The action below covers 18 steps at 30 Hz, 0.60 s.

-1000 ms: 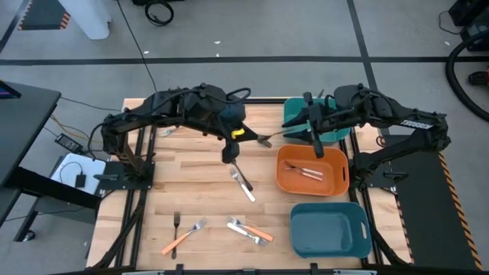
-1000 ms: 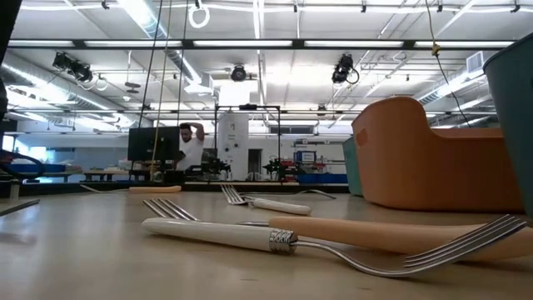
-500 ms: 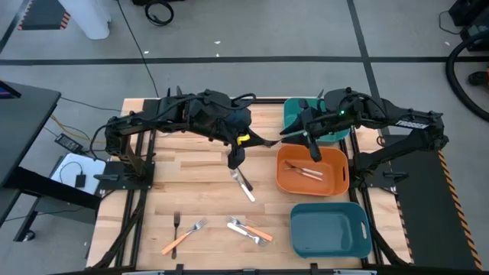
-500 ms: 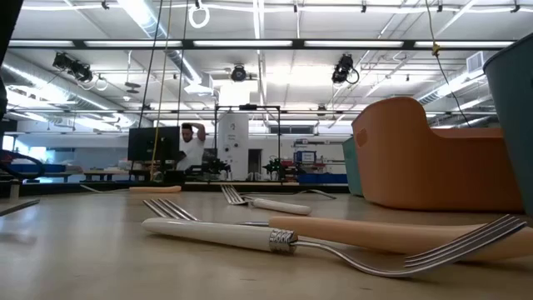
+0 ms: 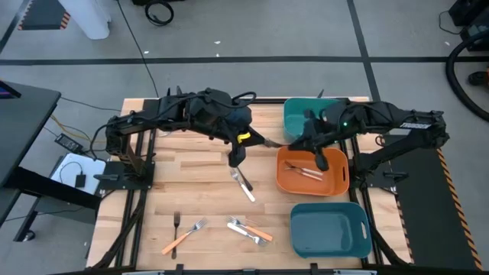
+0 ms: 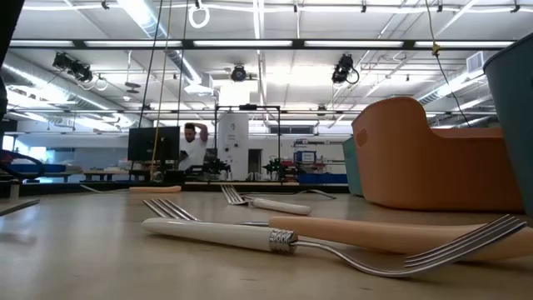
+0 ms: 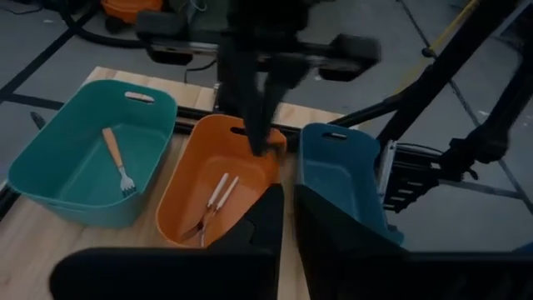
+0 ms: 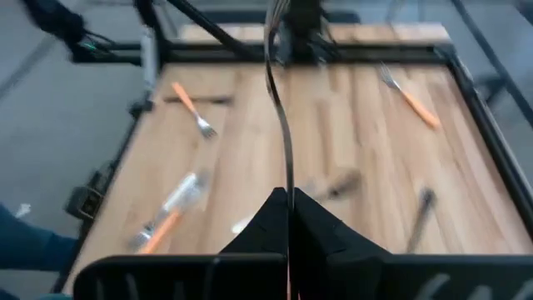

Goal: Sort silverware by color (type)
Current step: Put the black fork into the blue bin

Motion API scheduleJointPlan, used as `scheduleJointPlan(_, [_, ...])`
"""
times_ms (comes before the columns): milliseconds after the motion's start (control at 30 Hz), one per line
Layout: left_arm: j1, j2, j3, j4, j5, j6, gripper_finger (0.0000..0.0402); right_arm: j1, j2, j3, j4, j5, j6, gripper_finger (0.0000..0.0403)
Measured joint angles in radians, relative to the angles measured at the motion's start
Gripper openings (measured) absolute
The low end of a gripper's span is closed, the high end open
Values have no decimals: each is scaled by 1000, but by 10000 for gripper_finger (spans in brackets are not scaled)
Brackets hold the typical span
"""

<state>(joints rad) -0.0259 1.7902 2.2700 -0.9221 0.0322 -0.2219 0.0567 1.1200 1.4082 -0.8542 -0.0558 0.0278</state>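
Note:
A dark grey metal fork hangs level in the air between my two grippers, above the table's far middle. My right gripper is shut on its right end, beside the orange bin. My left gripper is at the fork's left end, its fingers a little apart. In the right wrist view the fork runs edge-on from my fingers toward the left gripper. More silverware lies on the table: a white-handled fork, an orange-handled one and a dark one. My left gripper stands at the fork's left end; whether its fingers touch the fork, I cannot tell. My right gripper pinches the fork's right end between its two fingers, coming level from the table's right, with the fingers along the fork. The fork is lifted clear and roughly level.
Three bins line the right side: a teal one holding an orange-handled fork, the orange one holding white-handled forks, and a darker blue one nearest. A small heap of forks lies near the front. A person shows far off in the room.
My right gripper has come down and a little toward the near edge, and has shut on the dark fork's right end. The fork stays in the air between the two grippers.

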Motion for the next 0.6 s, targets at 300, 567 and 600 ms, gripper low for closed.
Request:
scheduleJointPlan(300, [6, -1, 0, -2, -9, 108, 86, 123, -82, 0, -301, 82, 333, 5])
scheduleJointPlan(567, [26, -2, -4, -102, -110, 181, 88, 397, -102, -19, -555, 37, 733, 5])
scheduleJointPlan(600, [33, -3, -13, -117, -120, 182, 88, 433, -104, -32, -549, 37, 767, 5])
